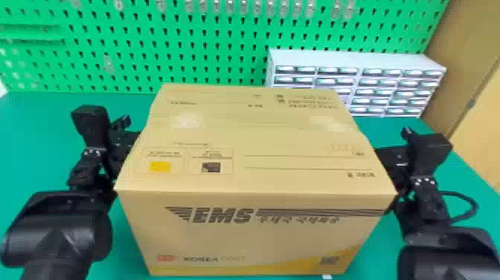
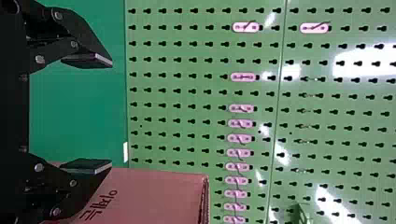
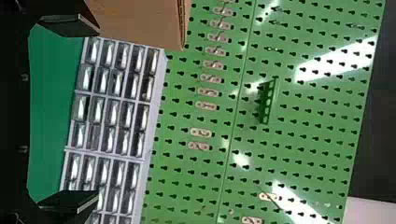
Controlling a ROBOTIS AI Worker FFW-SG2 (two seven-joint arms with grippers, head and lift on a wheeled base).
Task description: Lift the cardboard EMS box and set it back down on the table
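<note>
Flanking the cardboard EMS box (image 1: 245, 238), the robot's left arm (image 1: 55, 234) and right arm (image 1: 446, 238) stand at either side of it, the carton upright between them. The left gripper (image 2: 111, 113) and right gripper (image 3: 98, 112) both have their fingers spread apart, neither pair clamped on the cardboard. Whether the base of the carton touches the green table (image 1: 22, 123) cannot be told. With the fingers apart, any lift would seem to depend on both arms pressing inward, and a slip looks the likeliest trouble: too light a squeeze, or one side rising or sinking ahead of the other, could tilt the load and land it on a corner. Too hard a squeeze could buckle the side walls. Drifting forward, the carton could knock the white drawer cabinet (image 1: 357, 59) behind its right far corner, or the green pegboard (image 1: 208, 48) beyond.
</note>
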